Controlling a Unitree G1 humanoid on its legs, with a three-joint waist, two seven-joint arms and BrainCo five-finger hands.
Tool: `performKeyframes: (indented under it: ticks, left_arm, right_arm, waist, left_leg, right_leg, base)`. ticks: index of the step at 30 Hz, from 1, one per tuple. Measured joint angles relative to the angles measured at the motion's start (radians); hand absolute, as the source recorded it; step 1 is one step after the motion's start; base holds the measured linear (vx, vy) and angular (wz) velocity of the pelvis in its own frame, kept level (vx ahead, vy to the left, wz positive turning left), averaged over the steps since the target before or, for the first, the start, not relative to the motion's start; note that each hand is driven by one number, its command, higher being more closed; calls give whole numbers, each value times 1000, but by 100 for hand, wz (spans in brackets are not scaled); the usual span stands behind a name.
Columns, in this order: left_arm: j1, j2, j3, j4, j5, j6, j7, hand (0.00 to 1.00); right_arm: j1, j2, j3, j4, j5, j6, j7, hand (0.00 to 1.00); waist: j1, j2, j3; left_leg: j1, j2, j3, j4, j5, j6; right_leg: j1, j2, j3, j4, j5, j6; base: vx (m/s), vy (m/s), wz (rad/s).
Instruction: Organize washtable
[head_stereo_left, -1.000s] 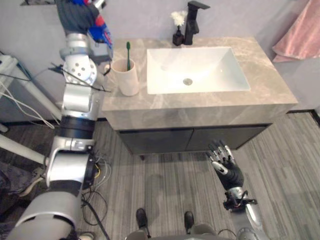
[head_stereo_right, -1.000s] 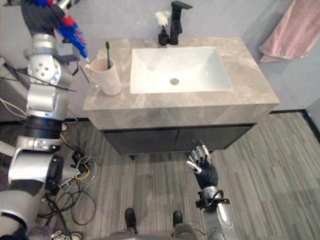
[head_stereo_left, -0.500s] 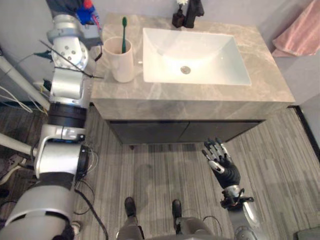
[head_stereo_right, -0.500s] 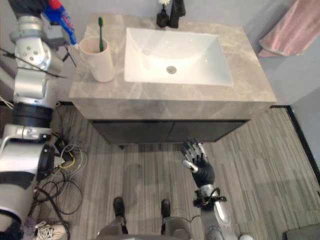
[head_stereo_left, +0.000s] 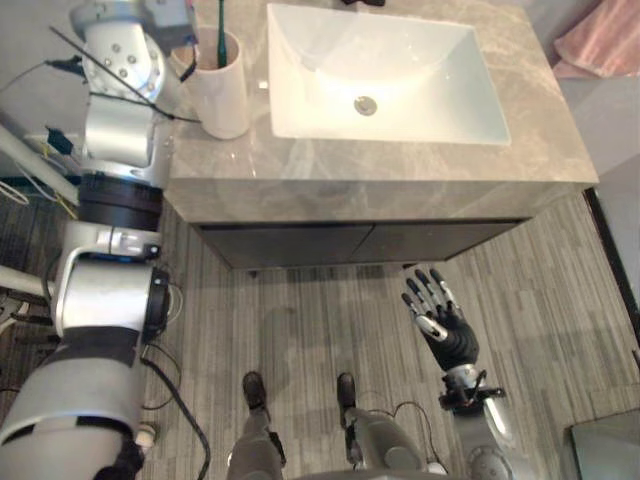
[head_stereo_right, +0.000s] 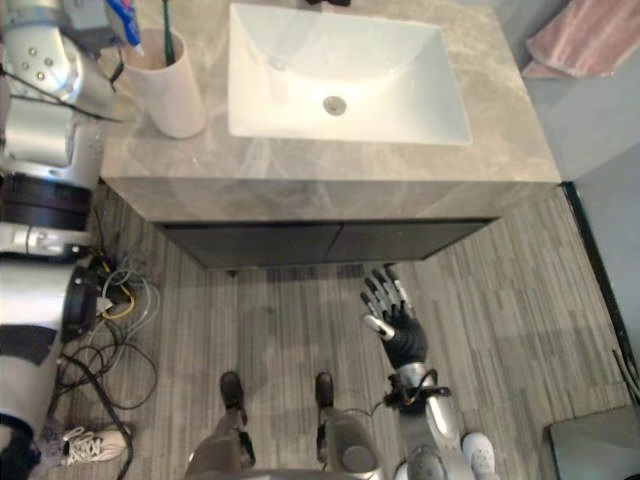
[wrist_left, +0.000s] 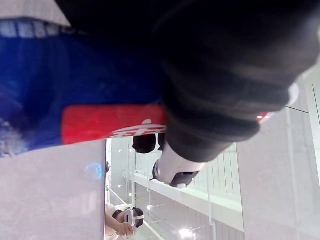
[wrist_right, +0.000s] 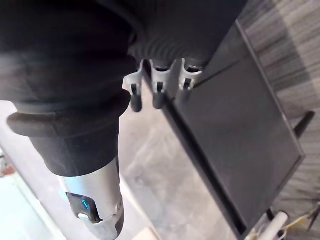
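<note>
Left hand (wrist_left: 220, 90), up beside the cup (head_stereo_right: 170, 85) at the desk's (head_stereo_right: 300, 165) left end, clasps a blue-and-red tube (head_stereo_right: 122, 22); right hand (head_stereo_right: 395, 320) hangs low over the floor (head_stereo_right: 520, 300), fingers spread, empty.

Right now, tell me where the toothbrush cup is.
Upper left in the left eye view, the cup stands upright on the countertop, just left of the sink, a green toothbrush in it.

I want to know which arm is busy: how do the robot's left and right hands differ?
The left hand is raised beside the cup at the counter's left end; the right hand hangs low before the cabinet. The left hand holds a blue and red tube; the right hand is open and empty, fingers spread. Both have silver, dark-tipped fingers.
</note>
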Motion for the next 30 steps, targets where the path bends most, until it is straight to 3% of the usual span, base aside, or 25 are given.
performKeyframes:
  ticks: [11,30]
  left_arm:
    - [-42,0,-2,19,-7,-19,2,100]
    - [-37,-2,2,29,-7,-20,1,100]
  right_arm:
    - [0,0,13,-1,11,-1,0,0]
    - [-1,0,15,-1,23,-1,1,0]
  waist:
    - [-1,-2,37]
    - [-2,-1,38]
  left_leg:
    - [-3,0,-2,0,0,0]
    - [-17,-1,-36,0,5,-1]
  right_leg:
    - [-5,-1,8,-1,2,0]
    - [6,0,-28,-16,2,0]
  base:
    - [12,2,-2]
    - [5,4,5]
